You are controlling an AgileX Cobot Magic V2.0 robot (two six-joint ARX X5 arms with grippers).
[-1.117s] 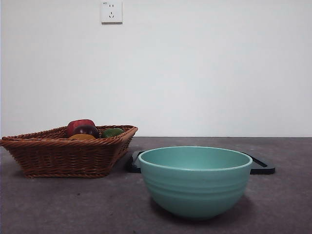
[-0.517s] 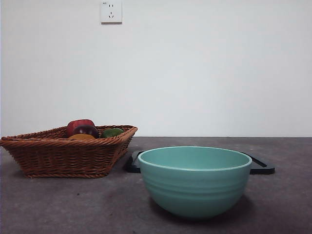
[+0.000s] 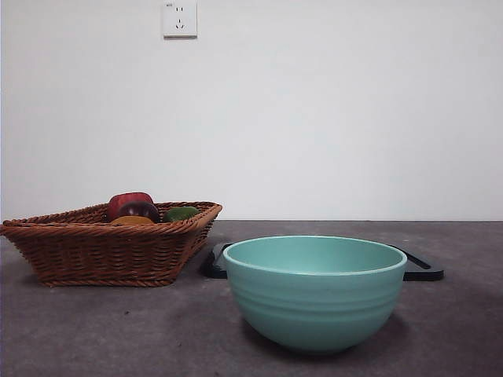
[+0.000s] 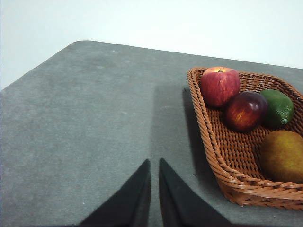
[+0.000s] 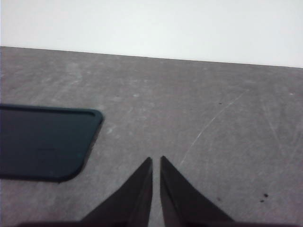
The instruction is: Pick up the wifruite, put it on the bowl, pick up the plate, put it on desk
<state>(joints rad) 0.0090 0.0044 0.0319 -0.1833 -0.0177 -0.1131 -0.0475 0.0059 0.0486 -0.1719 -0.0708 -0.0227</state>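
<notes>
Woven wicker basket (image 3: 110, 243), smooth ribbed teal bowl (image 3: 314, 290), matte mottled grey desk (image 3: 118, 330)

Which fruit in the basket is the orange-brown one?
The wifruite: dull orange-brown, apart from the red apple, dark purple fruit and green lime in the basket.

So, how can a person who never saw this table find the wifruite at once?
Find the brown wicker basket on the dark grey desk, beside the teal bowl. Four fruits lie inside it. The wifruite is the dull orange-brown oval one, lying apart from the red apple, the dark purple fruit and the green lime.
</notes>
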